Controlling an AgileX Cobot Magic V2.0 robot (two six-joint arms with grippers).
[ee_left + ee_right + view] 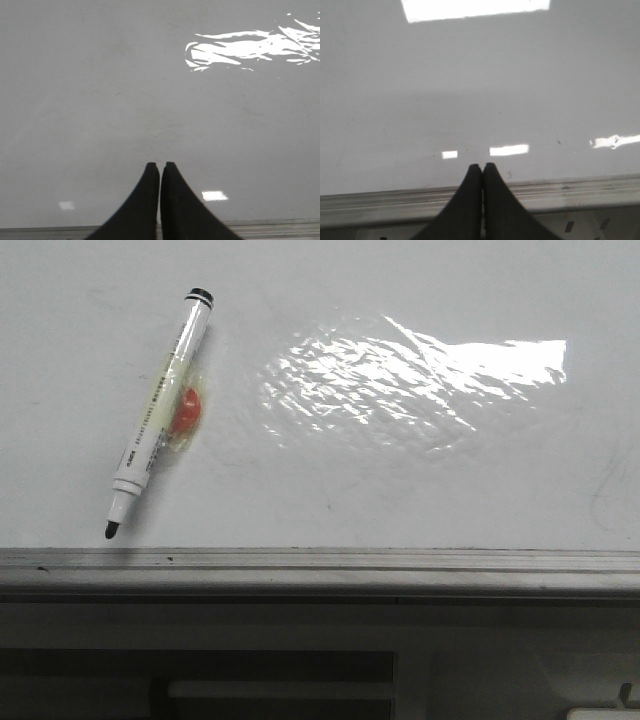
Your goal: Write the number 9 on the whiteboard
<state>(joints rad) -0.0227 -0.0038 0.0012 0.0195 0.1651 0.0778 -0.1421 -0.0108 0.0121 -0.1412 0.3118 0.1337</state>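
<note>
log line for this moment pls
whiteboard: no 9 yet | marker: uncapped, lying | left end effector: shut | right end effector: shut

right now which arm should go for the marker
Left, probably. The marker lies uncapped on the left side of the whiteboard, nearer the robot's left arm. Both sets of fingers are shut and empty, and neither wrist view shows the marker.

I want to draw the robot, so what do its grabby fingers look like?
Both the left gripper and the right gripper have two plain black fingers, wide at the base and curving up to narrow tips, like a pointed beak. No cables, markings or arm parts show in these views.
</note>
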